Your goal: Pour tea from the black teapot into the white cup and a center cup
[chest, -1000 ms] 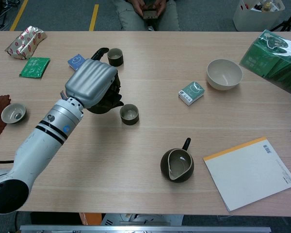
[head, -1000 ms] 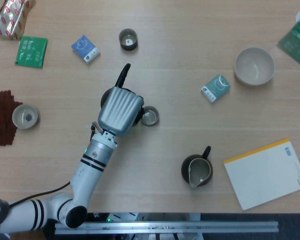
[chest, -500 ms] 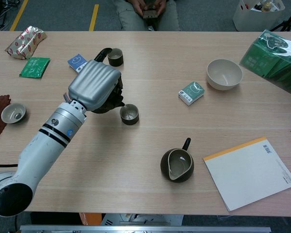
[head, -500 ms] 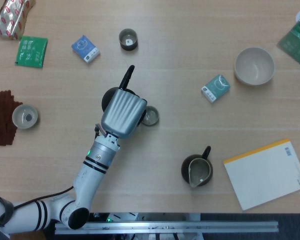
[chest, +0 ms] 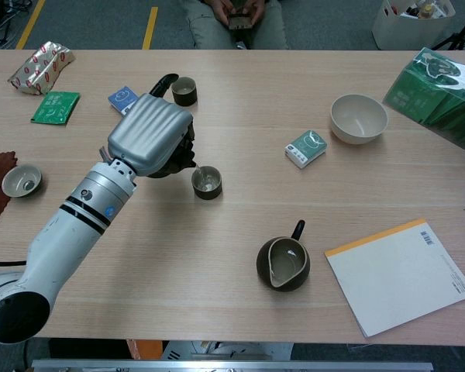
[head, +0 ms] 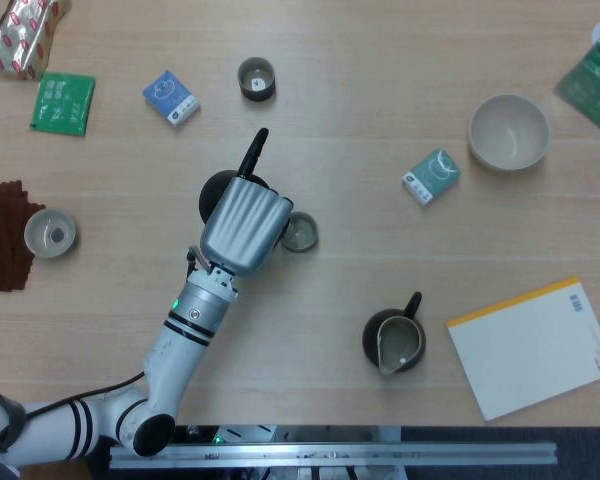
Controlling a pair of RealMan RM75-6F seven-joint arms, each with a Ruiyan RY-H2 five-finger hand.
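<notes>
The robot's left hand [chest: 149, 138] was clasped around the black teapot [head: 223, 190], its ribbed silver back covering most of the pot so that only the dark body edge and the long handle poking away from the robot showed; the right hand was in neither view. The teapot was tipped toward the center cup [chest: 207, 182], a small dark cup just beside the hand, and a thin pale thread between pot and cup in the chest view looked like tea falling, though it was too fine to be sure. The likely trouble was spilling: the cup was small, the spout was hidden under the hand, and a slight drift or an overlong tilt would send tea over the rim or past it. The white cup [head: 50, 232] sat well apart at the table's left edge, beside a brown cloth [head: 0, 235], so carrying the pot there still tilted could drip. The surface was a pale wooden table [chest: 240, 232] holding another dark cup [chest: 184, 91], a black pitcher [chest: 284, 263], a cream bowl [chest: 359, 118], small tea packets and a yellow-edged notebook [chest: 403, 275]. Beyond the far edge, a seated person [chest: 232, 19] was partly visible on a grey floor.
</notes>
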